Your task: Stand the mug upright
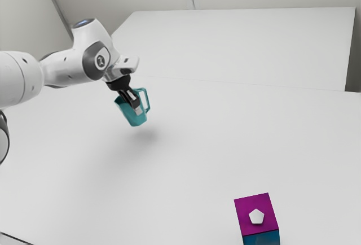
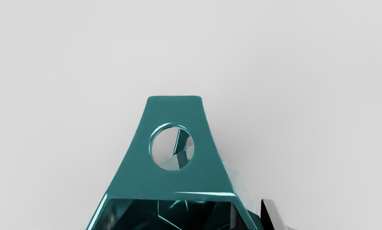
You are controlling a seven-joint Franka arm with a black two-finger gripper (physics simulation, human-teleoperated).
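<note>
The gripper [image 1: 134, 103] is at the end of the arm in the exterior view, shut on the teal mug [image 1: 136, 118]. The mug tilts with its base down, its handle on the exterior view's right, and appears raised above the table. In the wrist view, the mug's handle plate [image 2: 175, 185] with a round hole stands out from the rim of the dark opening. There the gripper [image 2: 252, 218] pinches the mug's side wall, one finger inside the opening and the other outside.
A magenta and blue box [image 1: 255, 202] with a white pentagon on top stands near the bottom edge of the exterior view, far from the mug. The white table [image 1: 197, 143] bears a soft shadow beneath the mug.
</note>
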